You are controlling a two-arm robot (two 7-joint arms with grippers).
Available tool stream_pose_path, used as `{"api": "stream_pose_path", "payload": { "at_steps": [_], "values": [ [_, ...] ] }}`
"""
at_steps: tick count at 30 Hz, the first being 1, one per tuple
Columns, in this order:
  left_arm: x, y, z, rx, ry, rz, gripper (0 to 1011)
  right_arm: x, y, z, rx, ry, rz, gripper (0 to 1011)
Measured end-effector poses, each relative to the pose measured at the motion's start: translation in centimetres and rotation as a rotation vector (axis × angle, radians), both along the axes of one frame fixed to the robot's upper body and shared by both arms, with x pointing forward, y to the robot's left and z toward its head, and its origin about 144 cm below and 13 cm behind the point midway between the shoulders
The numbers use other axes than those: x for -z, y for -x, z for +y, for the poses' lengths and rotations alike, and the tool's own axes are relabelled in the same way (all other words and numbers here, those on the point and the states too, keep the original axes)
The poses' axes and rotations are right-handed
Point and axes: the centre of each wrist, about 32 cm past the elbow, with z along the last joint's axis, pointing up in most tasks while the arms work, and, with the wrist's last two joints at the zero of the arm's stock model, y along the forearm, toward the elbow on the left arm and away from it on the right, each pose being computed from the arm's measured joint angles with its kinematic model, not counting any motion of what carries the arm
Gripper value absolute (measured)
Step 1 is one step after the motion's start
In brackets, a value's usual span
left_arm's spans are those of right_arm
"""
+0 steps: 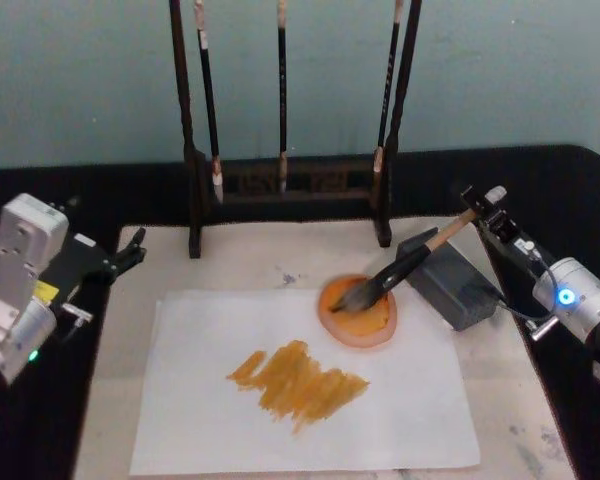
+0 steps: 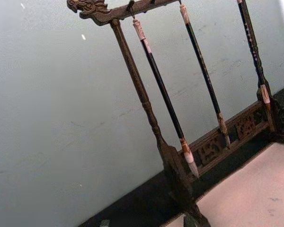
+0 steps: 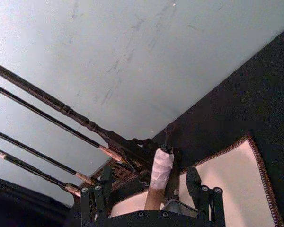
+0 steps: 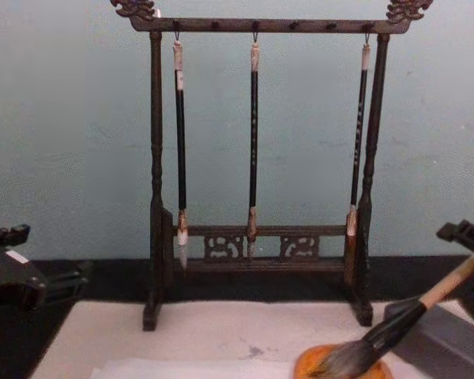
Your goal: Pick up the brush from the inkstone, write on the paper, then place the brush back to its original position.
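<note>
On the cream mat [image 1: 250,260], the brush [image 1: 405,268] lies just ahead of the right gripper [image 1: 483,208], bristles in the orange dish [image 1: 365,328] and shaft across the inkstone [image 1: 458,288]. Its white end sits between the parted fingers [image 3: 204,198], which should probably close on it, while the left gripper [image 1: 128,252] sits parked well off to that gripper's left.

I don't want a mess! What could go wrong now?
The right gripper is open around the end of the brush; closing crooked could knock it and drag the bristles off the orange dish onto the paper. The handle leans on the grey block, so it might roll. The left gripper sits parked at the left.
</note>
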Motion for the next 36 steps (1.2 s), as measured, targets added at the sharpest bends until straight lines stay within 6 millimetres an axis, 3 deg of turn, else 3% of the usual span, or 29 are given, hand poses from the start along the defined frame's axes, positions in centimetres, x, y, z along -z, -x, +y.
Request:
{"api": "stream_pose_path", "payload": {
  "at_steps": [10,17,23,28,29,33,36],
  "values": [
    [0.00,0.00,0.00,0.000,0.000,0.000,1010,0.03,0.01,-0.01,0.001,-0.001,0.001,1000],
    [0.00,0.00,0.00,0.000,0.000,0.000,1010,0.04,-0.01,-0.03,0.001,-0.002,0.003,882],
    [0.00,0.00,0.00,0.000,0.000,0.000,1010,0.04,-0.03,-0.03,0.002,-0.002,0.003,672],
    [0.00,0.00,0.00,0.000,0.000,0.000,1010,0.04,-0.03,-0.03,0.002,-0.002,0.003,559],
    [0.00,0.00,0.00,0.000,0.000,0.000,1010,0.04,-0.03,-0.03,0.002,-0.002,0.003,469],
    [0.00,0.00,0.00,0.000,0.000,0.000,1010,0.05,-0.03,-0.03,0.001,-0.002,0.004,389],
    [0.00,0.00,0.00,0.000,0.000,0.000,1010,0.06,-0.03,-0.04,0.001,-0.002,0.004,247]
  ]
}}
